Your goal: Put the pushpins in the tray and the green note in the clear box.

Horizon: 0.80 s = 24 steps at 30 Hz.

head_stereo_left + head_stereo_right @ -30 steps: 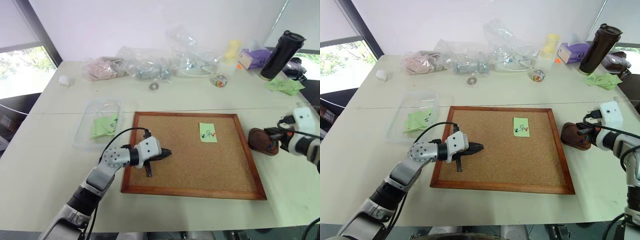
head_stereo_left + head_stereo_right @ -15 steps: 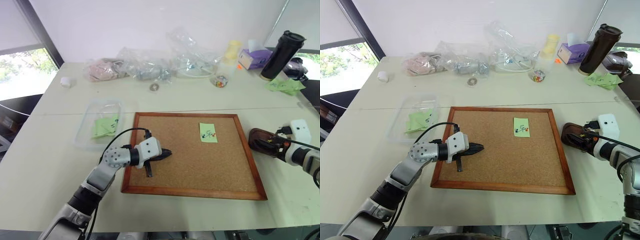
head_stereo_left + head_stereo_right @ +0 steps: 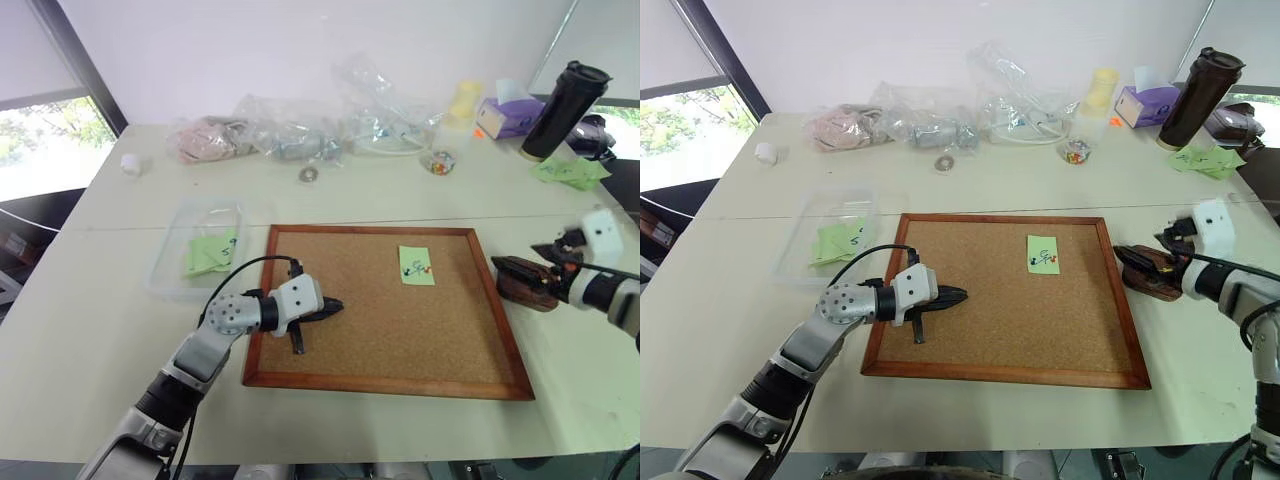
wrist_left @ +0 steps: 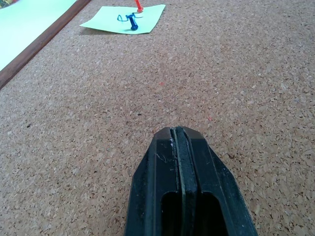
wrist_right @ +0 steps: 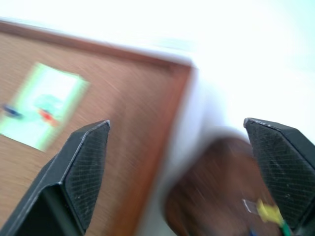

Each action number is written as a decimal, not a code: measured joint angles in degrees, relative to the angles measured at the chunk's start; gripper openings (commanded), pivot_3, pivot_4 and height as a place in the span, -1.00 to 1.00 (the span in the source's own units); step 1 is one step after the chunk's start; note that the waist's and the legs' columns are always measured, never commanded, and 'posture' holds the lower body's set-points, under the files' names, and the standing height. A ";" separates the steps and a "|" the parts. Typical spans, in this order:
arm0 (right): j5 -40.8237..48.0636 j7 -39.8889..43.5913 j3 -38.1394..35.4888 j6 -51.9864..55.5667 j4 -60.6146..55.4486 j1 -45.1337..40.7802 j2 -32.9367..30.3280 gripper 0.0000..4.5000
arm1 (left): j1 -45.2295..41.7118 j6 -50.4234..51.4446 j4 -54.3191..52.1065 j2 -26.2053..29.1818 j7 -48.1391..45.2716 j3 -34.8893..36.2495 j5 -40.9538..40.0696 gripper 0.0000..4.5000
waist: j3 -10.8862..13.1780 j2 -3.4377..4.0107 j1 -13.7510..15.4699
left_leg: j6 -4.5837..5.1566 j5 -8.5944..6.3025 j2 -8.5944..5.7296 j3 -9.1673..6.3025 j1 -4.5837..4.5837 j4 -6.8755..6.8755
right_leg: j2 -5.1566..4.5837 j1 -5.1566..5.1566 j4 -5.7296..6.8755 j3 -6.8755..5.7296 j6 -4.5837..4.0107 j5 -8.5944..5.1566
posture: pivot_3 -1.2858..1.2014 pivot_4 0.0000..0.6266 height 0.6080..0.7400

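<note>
The green note (image 3: 416,266) lies on the cork board (image 3: 380,340), held there by a red and a dark pushpin (image 4: 131,21). The clear box (image 3: 197,247), left of the board, holds another green paper. My left gripper (image 3: 336,306) rests shut and empty over the board's left part. The dark reddish-brown tray (image 3: 518,281) sits just past the board's right edge. My right gripper (image 5: 176,124) hovers over it, open, with nothing between its fingers. A yellow-green pushpin (image 5: 268,213) lies in the tray.
Crinkled clear plastic bags (image 3: 300,130) line the table's back. A black tumbler (image 3: 565,97), a purple tissue box (image 3: 508,115) and crumpled green papers (image 3: 568,171) stand at the back right. A small jar of coloured pins (image 3: 438,161) sits behind the board.
My right gripper has opened and risen a little, shifting left over the tray. My left arm has kept still.
</note>
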 measured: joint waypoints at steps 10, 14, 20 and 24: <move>-2.75 -1.24 14.52 -4.11 -1.23 -3.22 4.29 0.99 | -0.32 0.00 0.42 -0.24 -0.04 0.03 0.03 -1.00 | -0.02 -0.10 0.03 | 0.00 0.00 -0.01 -0.03 0.00 0.02 | -0.01 0.03 -0.02 -0.03 0.00 0.00 | 0.03 -0.52 1.00; -5.49 -1.69 18.04 -6.73 2.88 -4.73 5.86 0.99 | -0.29 0.01 0.25 -0.19 -0.01 0.06 0.07 -1.00 | -0.02 -0.10 0.02 | 0.00 0.00 -0.01 -0.03 0.01 0.02 | -0.01 0.02 -0.01 -0.03 0.00 0.00 | 0.03 -0.52 1.00; -7.85 -1.27 20.32 -9.69 6.62 -4.97 6.82 0.99 | 0.05 0.20 -0.24 -0.10 0.25 0.07 0.11 -1.00 | -0.02 -0.10 -0.01 | 0.00 0.00 -0.01 -0.03 0.00 0.01 | 0.00 0.00 -0.01 -0.03 0.00 0.00 | 0.03 -0.52 1.00; -9.21 -1.15 20.57 -11.70 9.25 -5.43 7.71 0.40 | 0.14 0.53 -0.54 -0.02 0.47 0.08 0.11 -1.00 | -0.02 -0.10 -0.05 | 0.00 0.00 -0.01 -0.03 0.00 0.01 | 0.00 0.00 -0.01 -0.03 0.00 0.00 | 0.03 -0.52 1.00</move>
